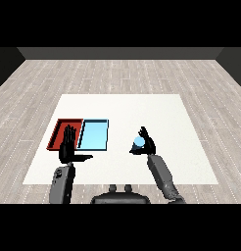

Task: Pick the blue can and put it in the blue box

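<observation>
red tray [60, 128] on white table [156, 117], grey plank floor [122, 73], dark back wall [120, 53]

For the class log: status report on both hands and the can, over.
Right hand curled round small light blue can. Left hand open, near red tray. Light blue tray unobstructed.

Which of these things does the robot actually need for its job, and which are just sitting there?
Needed for the job:
- blue can, held in the right robot hand
- light blue tray, where the can goes

Just there:
- red tray
- left robot hand, open and holding nothing
- white table
</observation>
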